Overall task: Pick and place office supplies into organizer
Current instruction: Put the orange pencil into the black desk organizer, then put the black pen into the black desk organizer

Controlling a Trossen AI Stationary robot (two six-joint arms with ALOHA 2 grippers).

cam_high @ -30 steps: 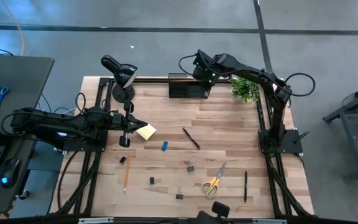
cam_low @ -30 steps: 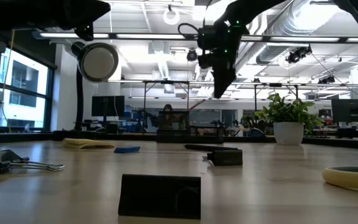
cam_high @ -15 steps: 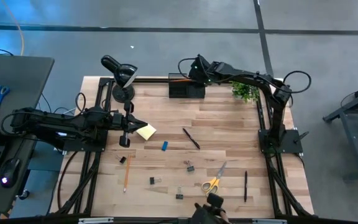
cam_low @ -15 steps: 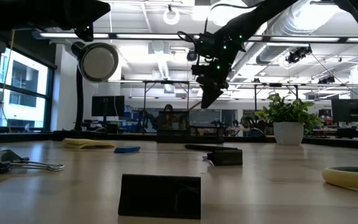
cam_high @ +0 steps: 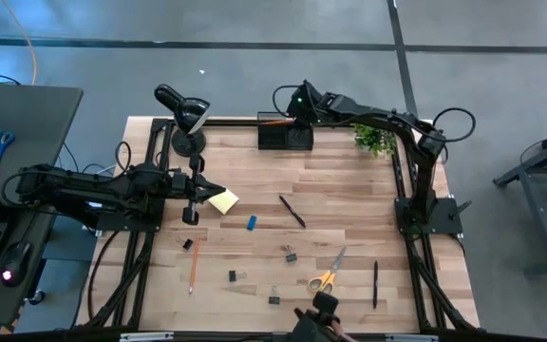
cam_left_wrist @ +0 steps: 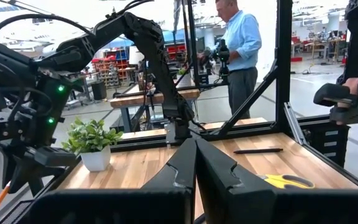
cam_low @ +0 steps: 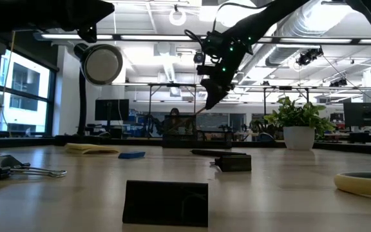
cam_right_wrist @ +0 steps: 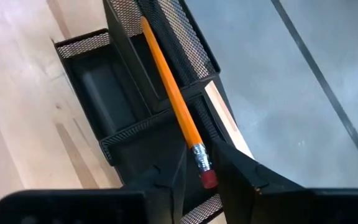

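Right pincer [cam_high: 297, 103], reaching over the far edge of the bench [cam_high: 349, 204], is partly open around the eraser end of an orange pencil [cam_right_wrist: 173, 99]. In the right wrist view the pencil runs away from the fingertips [cam_right_wrist: 166, 177] and slants across the black mesh organizer [cam_right_wrist: 114, 93], its far end over one of the narrow rear compartments; whether the tip touches the mesh cannot be told. The high view shows the organizer [cam_high: 283, 133] at the bench's far edge, between the black desk lamp [cam_high: 186, 119] and a potted plant [cam_high: 376, 139], with the pincer directly above it. In the low view the pincer [cam_low: 212, 96] hangs well above the bench surface.

Left pincer [cam_high: 218, 189] waits at the left side of the bench, fingers pressed together and holding nothing, just beside the yellow sticky-note pad [cam_high: 223, 200].

Loose on the bench: a small blue eraser [cam_high: 251, 223], a black pen [cam_high: 292, 211], a second black pen [cam_high: 375, 284], another orange pencil [cam_high: 194, 265], black binder clips [cam_high: 290, 254], and yellow-handled scissors [cam_high: 327, 275]. All lie well apart from the organizer. A person in a blue shirt [cam_left_wrist: 238, 46] stands in the room beyond the bench.
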